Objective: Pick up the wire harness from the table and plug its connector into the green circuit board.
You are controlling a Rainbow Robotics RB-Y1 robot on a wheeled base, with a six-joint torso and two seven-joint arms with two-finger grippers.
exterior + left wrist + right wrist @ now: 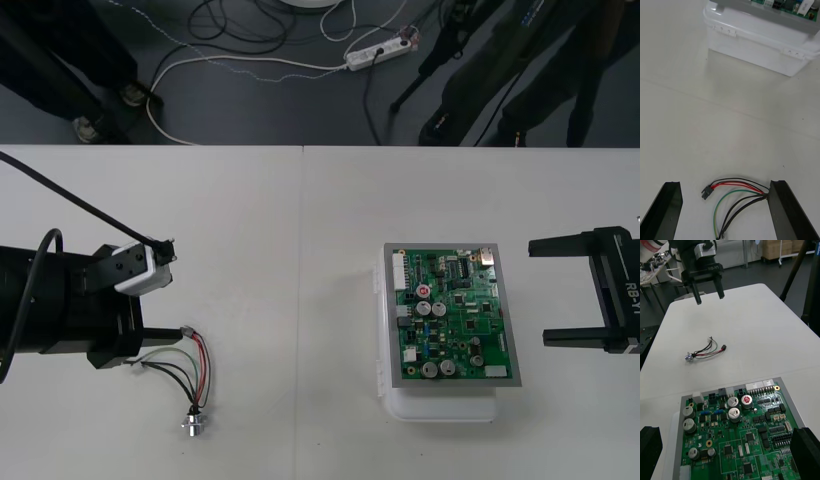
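The wire harness [185, 368] lies flat on the table at the left, its black plug [187, 333] toward the far side and its round metal socket [192, 425] toward the front. My left gripper [150, 347] is open right at the harness. In the left wrist view the plug [706, 194] and looped wires [735, 195] lie between its fingers [784, 210], with some wires running under one finger. The green circuit board [450, 315] sits on its white base [440, 405] at the right. My right gripper [550, 291] hovers open just right of the board.
Bare table stretches between the harness and the board. The right wrist view looks across the board [737, 431] to the harness [705, 351] and the left gripper [709, 299] beyond it. Cables and a power strip [378, 53] lie on the dark floor past the far edge.
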